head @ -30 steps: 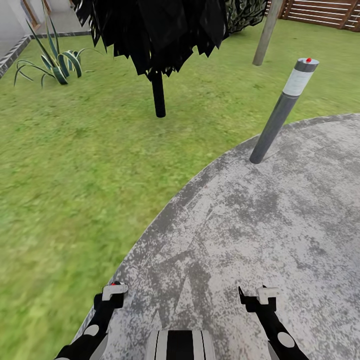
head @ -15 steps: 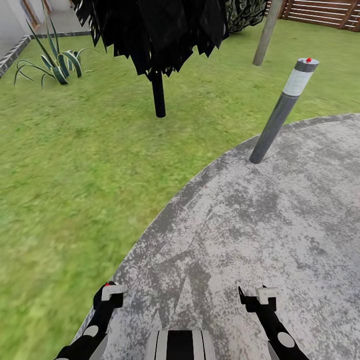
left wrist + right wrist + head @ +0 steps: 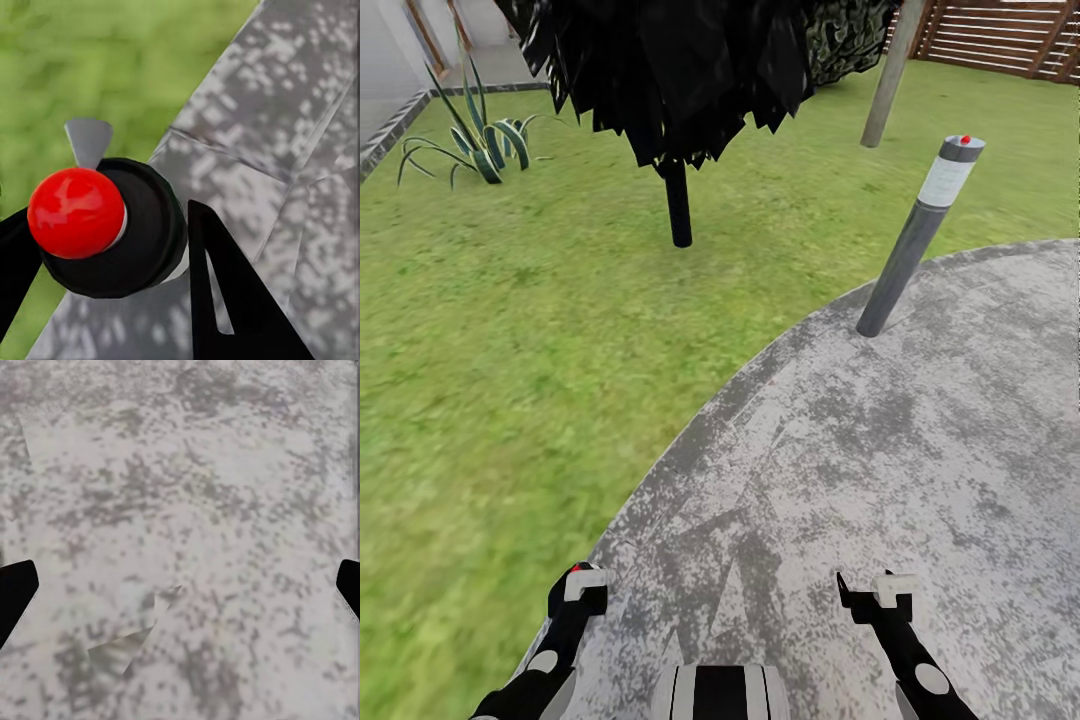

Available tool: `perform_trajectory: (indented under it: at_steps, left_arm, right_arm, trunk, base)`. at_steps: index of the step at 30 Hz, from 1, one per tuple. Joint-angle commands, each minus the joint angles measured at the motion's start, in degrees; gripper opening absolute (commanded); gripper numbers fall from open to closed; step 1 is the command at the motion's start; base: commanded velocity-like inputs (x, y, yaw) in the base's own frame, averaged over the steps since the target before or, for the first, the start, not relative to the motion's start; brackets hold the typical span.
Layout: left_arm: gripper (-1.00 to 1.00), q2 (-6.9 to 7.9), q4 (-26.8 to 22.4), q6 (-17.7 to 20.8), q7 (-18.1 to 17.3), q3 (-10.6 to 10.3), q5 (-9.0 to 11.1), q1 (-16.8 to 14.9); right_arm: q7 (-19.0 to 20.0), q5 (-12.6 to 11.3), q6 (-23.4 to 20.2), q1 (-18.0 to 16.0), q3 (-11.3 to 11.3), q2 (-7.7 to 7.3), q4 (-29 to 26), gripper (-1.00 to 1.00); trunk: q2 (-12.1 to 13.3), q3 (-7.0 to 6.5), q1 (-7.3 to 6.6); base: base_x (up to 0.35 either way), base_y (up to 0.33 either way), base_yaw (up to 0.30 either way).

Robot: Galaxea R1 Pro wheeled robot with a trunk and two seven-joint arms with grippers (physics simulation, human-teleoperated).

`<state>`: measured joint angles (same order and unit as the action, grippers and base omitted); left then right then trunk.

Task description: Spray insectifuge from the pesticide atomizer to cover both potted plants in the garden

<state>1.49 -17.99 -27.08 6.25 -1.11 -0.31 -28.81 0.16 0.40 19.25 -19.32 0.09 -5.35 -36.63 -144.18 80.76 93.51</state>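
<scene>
One tall grey lamp post (image 3: 918,235) with a white band is seen. One spiky striped green plant (image 3: 480,145) and two end effectors, left (image 3: 582,590) and right (image 3: 880,595), are counted.

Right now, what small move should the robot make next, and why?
Probably turn the base to search for the potted plants. The left gripper seems to grip the pesticide atomizer already, while ahead lie lawn, a lamp post and a dark tree.

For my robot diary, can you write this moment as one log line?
left jaws: shut on dark red-capped pesticide atomizer | right jaws: open | below: grey mottled stone patio
</scene>
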Motion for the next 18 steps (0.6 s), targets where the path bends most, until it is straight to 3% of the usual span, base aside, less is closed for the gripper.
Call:
perform_trajectory:
  at_steps: [1,13,18]
  left_arm:
    - [-1.00,0.01,0.05,-0.17,0.25,-0.08,-0.04,-0.02]
    - [-1.00,0.02,-0.21,-0.16,0.25,0.01,0.46,-0.02]
    - [-1.00,0.56,0.04,0.04,0.31,0.21,0.65,0.14]
  right_arm:
    - [0.02,0.04,0.17,-0.02,0.02,-0.01,0.10,1.00]
    - [-0.05,-0.10,0.17,-0.02,0.16,0.31,0.00,1.00]
    - [-0.25,-0.10,0.22,-0.02,0.09,1.33,0.30,1.00]
  trunk:
    - [0.00,-0.20,-0.03]
    - [0.16,-2.86,-0.34]
    - [0.23,-3.96,-0.47]
  base:
    - [0.000,0.000,0.000]
    - [0.000,0.000,0.000]
    - [0.000,0.000,0.000]
